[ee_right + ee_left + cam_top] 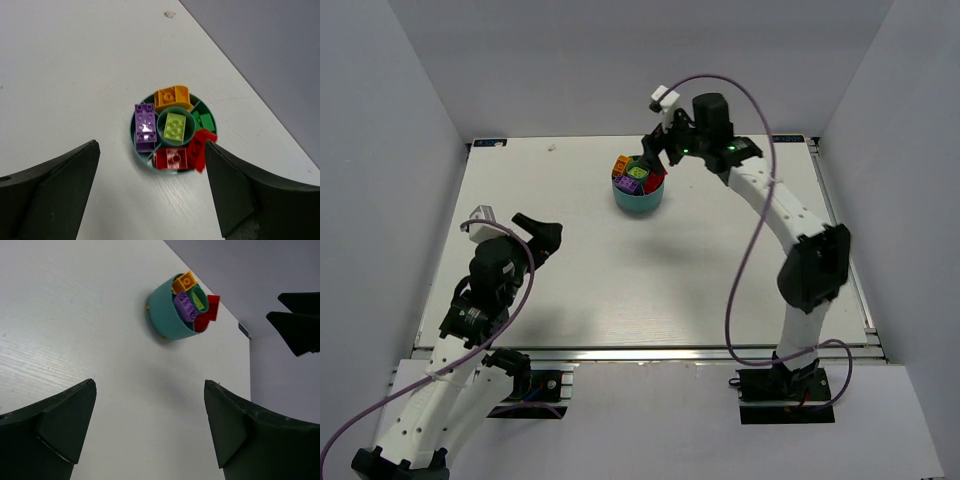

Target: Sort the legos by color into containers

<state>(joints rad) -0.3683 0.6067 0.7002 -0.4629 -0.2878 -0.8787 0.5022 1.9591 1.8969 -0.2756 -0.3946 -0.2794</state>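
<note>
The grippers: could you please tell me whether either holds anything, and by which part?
Nothing is held. The left gripper and right gripper are both open and empty; the bricks rest in or on the bowl.

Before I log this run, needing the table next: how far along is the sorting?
Done: purple brick, orange brick, green brick and a red brick lie in separate wedges of the bowl, lime brick in the central cup. In hand: nothing; left gripper and right gripper are open, empty. Remaining: the second red brick leans over the rim, maybe unseated.
</note>
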